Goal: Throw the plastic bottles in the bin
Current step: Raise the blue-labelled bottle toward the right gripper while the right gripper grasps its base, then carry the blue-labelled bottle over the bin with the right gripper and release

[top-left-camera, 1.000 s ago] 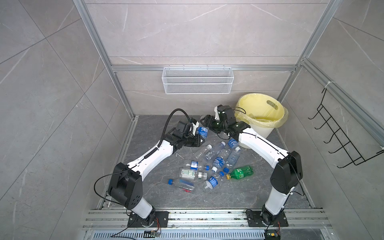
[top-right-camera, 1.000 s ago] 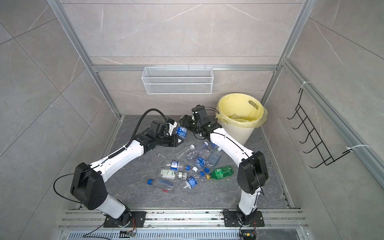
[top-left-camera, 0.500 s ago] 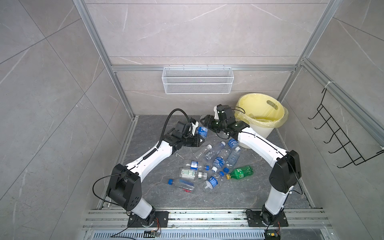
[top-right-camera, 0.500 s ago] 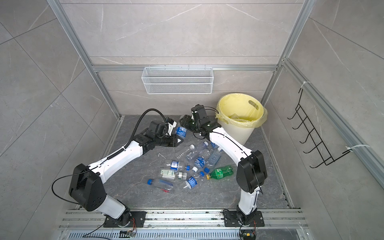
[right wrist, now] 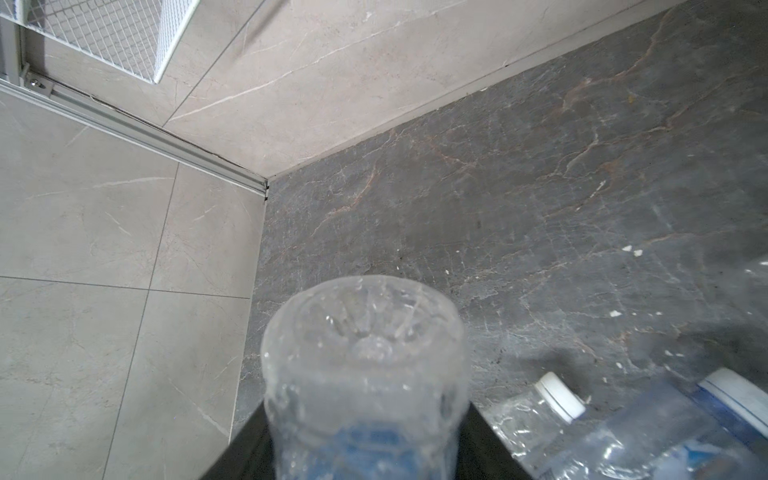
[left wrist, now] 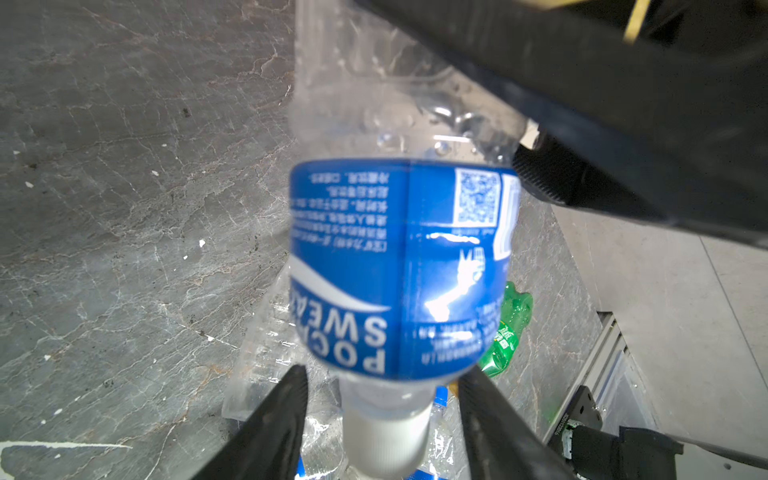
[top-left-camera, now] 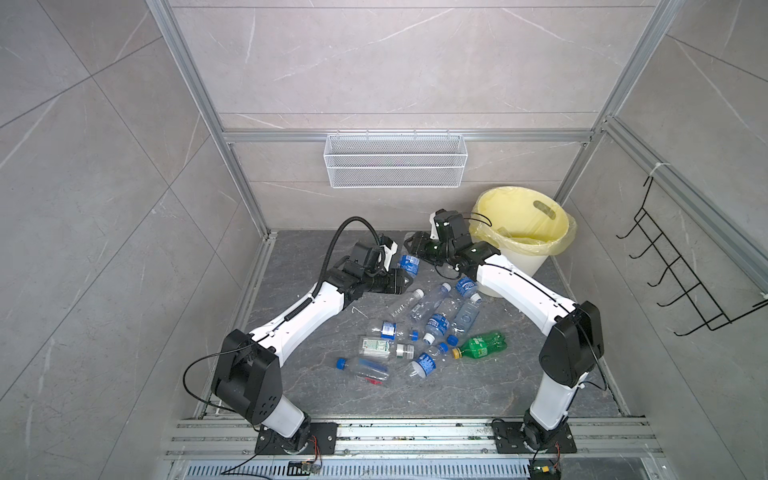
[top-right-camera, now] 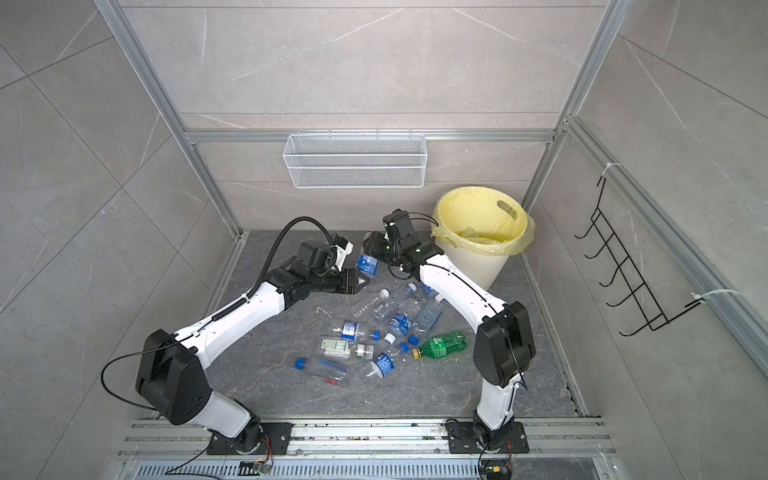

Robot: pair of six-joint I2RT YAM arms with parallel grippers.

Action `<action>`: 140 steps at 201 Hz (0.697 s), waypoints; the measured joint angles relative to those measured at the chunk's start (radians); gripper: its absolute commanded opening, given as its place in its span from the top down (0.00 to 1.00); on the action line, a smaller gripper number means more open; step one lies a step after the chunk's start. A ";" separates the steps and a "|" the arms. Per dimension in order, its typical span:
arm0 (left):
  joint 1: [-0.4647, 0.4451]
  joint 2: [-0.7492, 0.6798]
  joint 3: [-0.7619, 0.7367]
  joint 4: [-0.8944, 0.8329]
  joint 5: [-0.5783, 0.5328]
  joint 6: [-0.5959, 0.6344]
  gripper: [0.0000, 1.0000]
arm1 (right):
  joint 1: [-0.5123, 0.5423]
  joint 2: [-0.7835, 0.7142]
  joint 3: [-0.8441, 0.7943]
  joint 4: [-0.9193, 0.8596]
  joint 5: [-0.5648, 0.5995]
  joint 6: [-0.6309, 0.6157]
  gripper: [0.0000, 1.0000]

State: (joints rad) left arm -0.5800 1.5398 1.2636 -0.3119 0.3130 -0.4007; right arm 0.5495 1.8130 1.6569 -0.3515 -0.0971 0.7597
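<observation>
- In both top views the held bottle [top-left-camera: 409, 264] [top-right-camera: 366, 264] appears to hang clear of the floor between the two sets of jaws. The left gripper [top-left-camera: 405, 281] is at its cap end and the right gripper [top-left-camera: 417, 249] at its base end. The bin [top-left-camera: 524, 262] stands behind the right jaws, not in front of them. The loose bottles [top-left-camera: 440, 320] lie on the floor below both sets of jaws.
- In the left wrist view, the left jaws stand parted. One of the fingers [left wrist: 286, 399] lies on each side of the white cap, with a gap showing on both sides, so they touch nothing. Beyond the blue label, a ribbed pad [left wrist: 540, 178] of the right gripper presses the clear body.
- In the right wrist view, the right jaws are closed on the held bottle [right wrist: 365, 353], a dark finger flush against each side. The bottle's base sticks out past the fingertips.
- The step in hand looks like a handover from left to right, with only the right jaws now carrying the bottle.
- Next, the left jaws should back straight off the cap without snagging it. The right arm must then swing round, bring the bottle over the bin's rim and open.
- Most of the job remains, since many bottles are still on the floor.
</observation>
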 measured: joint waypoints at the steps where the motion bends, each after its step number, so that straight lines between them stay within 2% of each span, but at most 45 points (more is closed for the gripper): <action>1: 0.000 -0.001 0.000 0.000 0.000 0.001 0.35 | 0.000 -0.001 0.000 -0.001 0.001 -0.002 0.69; 47: 0.000 -0.035 0.000 0.001 -0.025 0.030 0.22 | -0.003 -0.063 0.001 -0.045 0.060 -0.062 0.70; 72: -0.002 -0.046 0.000 0.000 -0.032 0.045 0.06 | -0.010 -0.099 0.024 -0.085 0.103 -0.108 0.70; 86: -0.004 -0.050 0.000 0.001 -0.036 0.052 0.01 | -0.015 -0.127 0.044 -0.118 0.143 -0.148 0.70; 112: -0.016 -0.051 0.023 -0.008 -0.045 0.055 0.00 | -0.020 -0.195 0.094 -0.175 0.240 -0.234 0.70; 140: -0.067 -0.049 0.116 -0.033 -0.088 0.079 0.00 | -0.024 -0.297 0.138 -0.216 0.351 -0.330 0.70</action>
State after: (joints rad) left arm -0.6472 1.4906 1.3800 -0.3447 0.2253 -0.3218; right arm 0.5255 1.5158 1.7954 -0.5678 0.2535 0.4294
